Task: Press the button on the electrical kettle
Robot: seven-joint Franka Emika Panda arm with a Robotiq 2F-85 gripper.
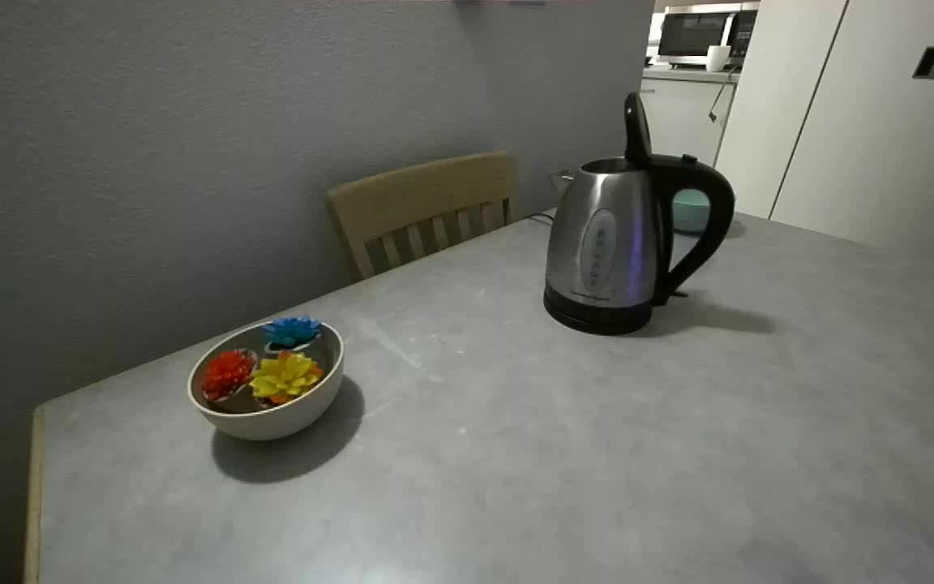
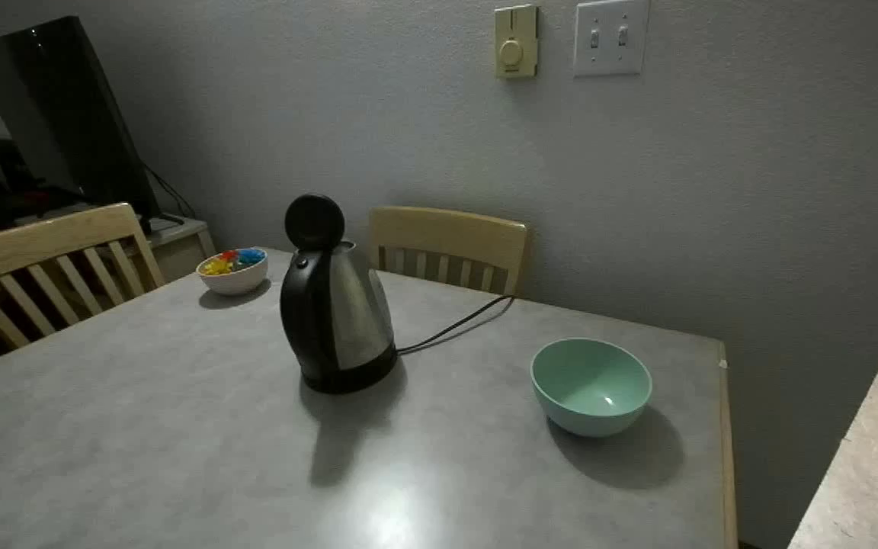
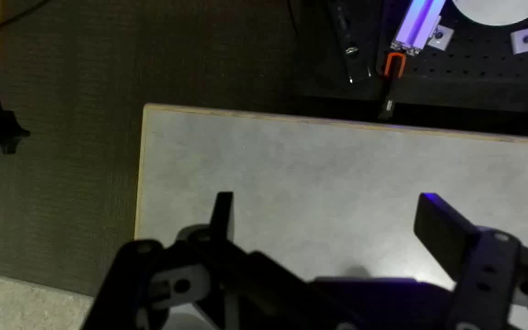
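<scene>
In an exterior view, the white bowl point(image 1: 289, 421) sits left, presumably for clearance; the electrical kettle point(image 1: 627, 243) stands on the table point(image 1: 759, 446), handle point(image 1: 721, 207) rightward, likely for access. In the wrist view, my gripper point(image 3: 326, 204) holds nothing, jaws wide.

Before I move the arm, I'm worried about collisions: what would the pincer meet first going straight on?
Probably the table: the wrist view shows its top beyond the open pincer, though how far off is unclear.

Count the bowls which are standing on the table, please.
2: a white bowl holding colourful flowers and a mint-green bowl, with the electric kettle standing between them. Others could be hidden or out of view.
</scene>
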